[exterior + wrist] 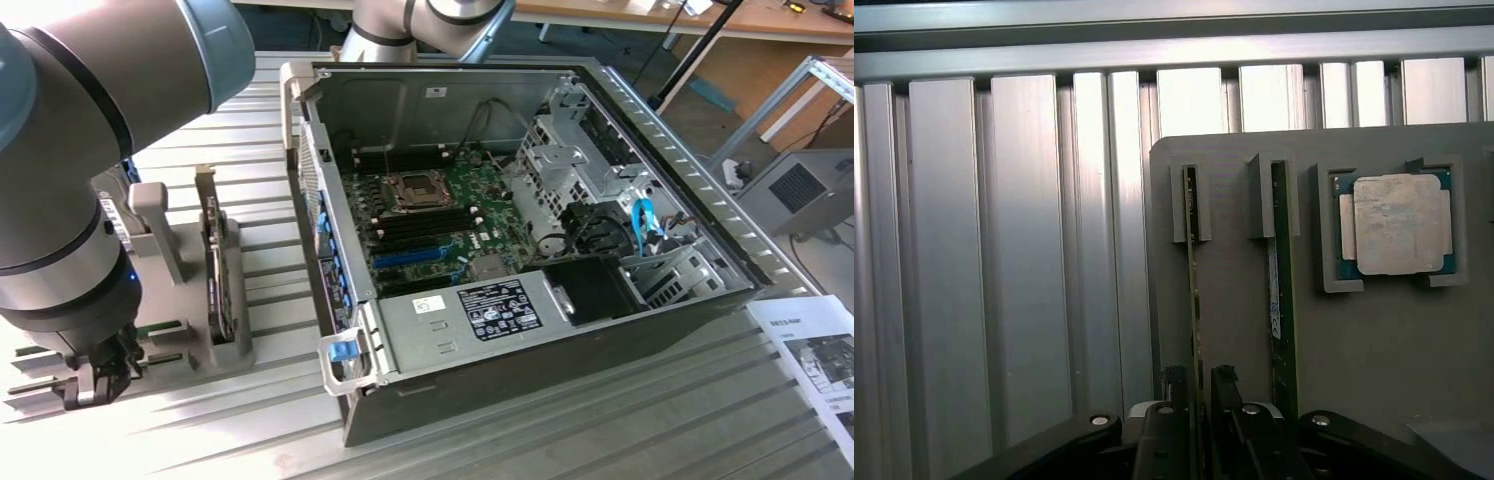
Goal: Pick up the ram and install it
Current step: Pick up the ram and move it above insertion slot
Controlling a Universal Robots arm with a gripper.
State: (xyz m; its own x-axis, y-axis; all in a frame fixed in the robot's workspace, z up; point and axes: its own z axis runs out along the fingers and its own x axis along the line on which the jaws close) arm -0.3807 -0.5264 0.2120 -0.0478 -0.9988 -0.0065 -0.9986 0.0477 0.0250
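Hand (1199, 380) open around ram (1194, 290) in grey holder (1374, 360); case label (497, 306) unreadable

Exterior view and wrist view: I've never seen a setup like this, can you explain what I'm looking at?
The exterior view, from a camera off the machine, shows a robot arm beside an open computer case on a ribbed metal table. The wrist view comes from a camera on the arm's wrist, looking past its claw at a grey holder. Two thin green memory sticks stand on edge there: the ram and a second stick, next to a square processor chip. The claw's jaws stand open on either side of the ram, which sits in its slot.
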